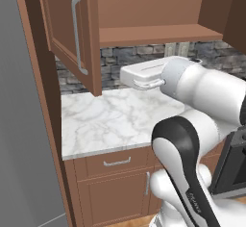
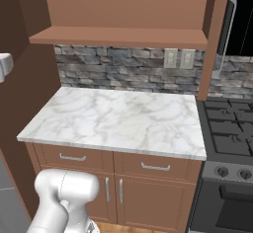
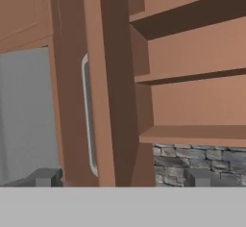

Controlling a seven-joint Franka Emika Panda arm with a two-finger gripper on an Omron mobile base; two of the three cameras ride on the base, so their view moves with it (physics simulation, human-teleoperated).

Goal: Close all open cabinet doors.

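Observation:
The left cabinet door (image 1: 65, 24) stands swung out over the counter, its silver bar handle (image 1: 77, 33) facing left. The hand view looks at this door's edge (image 3: 103, 77) and handle (image 3: 87, 120), with the bare cabinet shelves (image 3: 192, 77) to the right. My gripper (image 3: 122, 179) is open, nothing between its fingertips (image 3: 45, 178), and it sits just right of the door's lower corner. The white hand (image 1: 144, 74) hovers above the counter. The right cabinet door (image 2: 215, 39) also stands open, handle (image 2: 228, 24) on its outer face.
A marble counter (image 2: 118, 118) lies below the cabinet, backed by a stone wall (image 2: 123, 69) with outlets (image 2: 179, 58). A gas stove (image 2: 230, 128) sits to the right. Base cabinets and drawers (image 2: 74, 158) are under the counter. A grey panel (image 1: 21, 125) stands at the left.

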